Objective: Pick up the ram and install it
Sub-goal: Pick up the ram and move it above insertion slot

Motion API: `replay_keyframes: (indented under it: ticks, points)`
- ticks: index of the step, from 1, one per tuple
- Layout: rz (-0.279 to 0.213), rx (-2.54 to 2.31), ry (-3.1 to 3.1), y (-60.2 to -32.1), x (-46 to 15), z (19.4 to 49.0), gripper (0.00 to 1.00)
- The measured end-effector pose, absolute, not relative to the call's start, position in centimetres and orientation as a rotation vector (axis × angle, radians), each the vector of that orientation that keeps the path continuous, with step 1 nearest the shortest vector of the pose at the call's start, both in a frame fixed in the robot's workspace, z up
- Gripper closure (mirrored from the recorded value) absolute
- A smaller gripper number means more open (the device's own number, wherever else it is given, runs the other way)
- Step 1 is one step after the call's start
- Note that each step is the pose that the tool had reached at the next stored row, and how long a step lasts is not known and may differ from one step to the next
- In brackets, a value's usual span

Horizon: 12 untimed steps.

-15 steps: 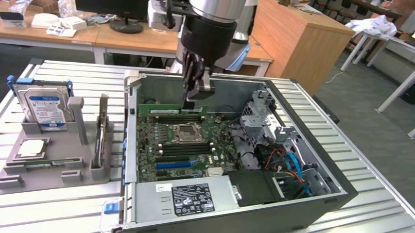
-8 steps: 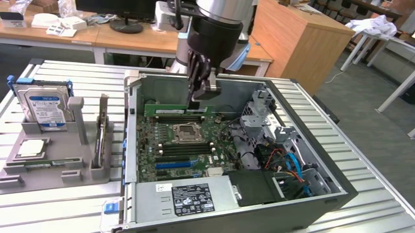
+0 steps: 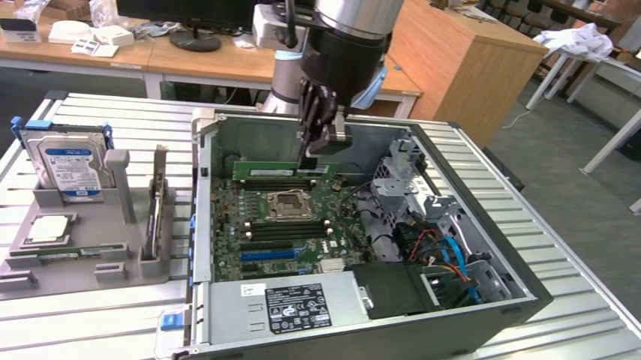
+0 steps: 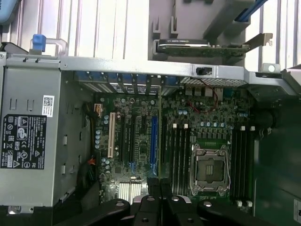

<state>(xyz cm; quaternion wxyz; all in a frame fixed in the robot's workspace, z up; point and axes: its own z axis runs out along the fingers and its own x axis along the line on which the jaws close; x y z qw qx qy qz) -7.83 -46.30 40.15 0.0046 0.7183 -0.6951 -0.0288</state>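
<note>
Jaws closed on ram [image 3: 269, 171], held level by gripper [image 3: 314, 160] inside open computer case [image 3: 491, 311], just over motherboard [image 3: 258, 241] beside CPU socket [image 3: 290, 204]; hard drive [image 3: 68, 169] racked outside case.

Slatted metal table [image 3: 100, 330] under open computer case [image 3: 251, 135] and grey tray [image 3: 110, 271]

Open computer case [image 3: 481, 319] on slatted table [image 3: 100, 319]; hard drive [image 3: 70, 166] upright in grey tray [image 3: 85, 266] beside it.
</note>
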Motion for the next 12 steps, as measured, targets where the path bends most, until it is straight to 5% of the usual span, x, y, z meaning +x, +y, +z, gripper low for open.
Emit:
replay_keyframes:
  ticks: [12]
  points:
    - [-0.091, 2.25, -2.177, -46.3, -6.1, 40.2, 0.88]
